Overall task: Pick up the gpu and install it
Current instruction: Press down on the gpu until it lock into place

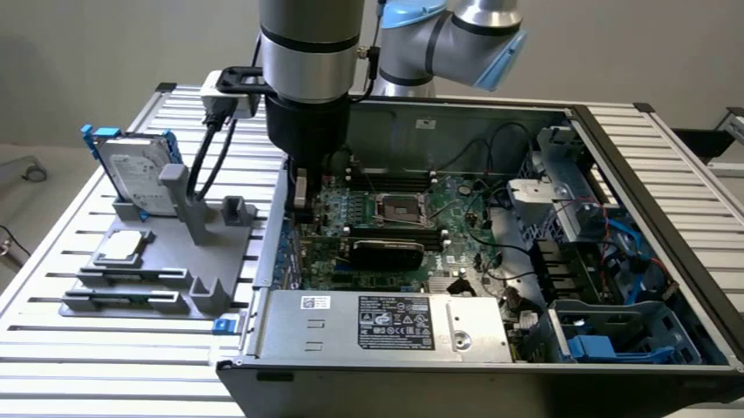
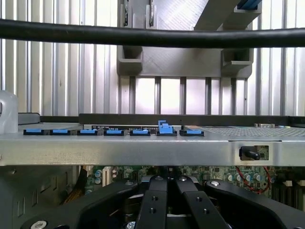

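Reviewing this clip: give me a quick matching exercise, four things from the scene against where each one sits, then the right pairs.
Things:
1. gpu
2. hard drive
3. processor chip
4. gripper

Places:
A. standing upright in the grey holder outside the case
B. on the motherboard inside the case
C. lying flat on the grey holder
D. lowered inside the case at its wall toward the exterior view's left

Pairs: 1-B, 2-A, 3-C, 4-D

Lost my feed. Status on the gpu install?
Gripper down inside the case, jaws shut. Gpu on the motherboard, by the gripper. Black cable crosses the wrist view.
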